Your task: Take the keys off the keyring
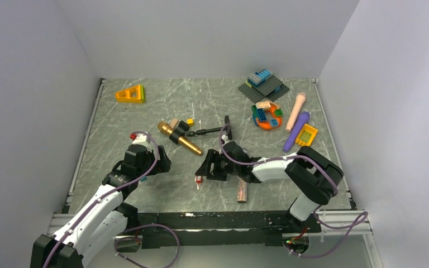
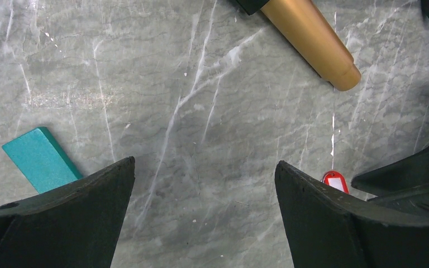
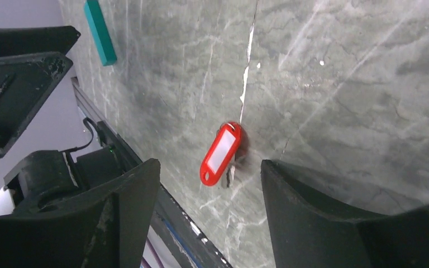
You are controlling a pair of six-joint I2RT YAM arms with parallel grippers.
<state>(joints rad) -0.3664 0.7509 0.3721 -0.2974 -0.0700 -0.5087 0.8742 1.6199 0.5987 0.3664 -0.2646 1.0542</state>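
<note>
Marbled table bears key tag, gold microphone, teal block.

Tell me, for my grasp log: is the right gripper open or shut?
Open. The right gripper has its fingers wide apart, the red key tag lying on the table between them, untouched.

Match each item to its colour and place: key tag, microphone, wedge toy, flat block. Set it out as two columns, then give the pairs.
Column one
1. key tag
2. microphone
3. wedge toy
4. flat block

Column two
A. yellow and orange, far left on the table
B. red, lying under the open right gripper
C. teal, beside one of the left gripper's jaws
D. gold, mid-table

Pairs: 1-B, 2-D, 3-A, 4-C
</note>
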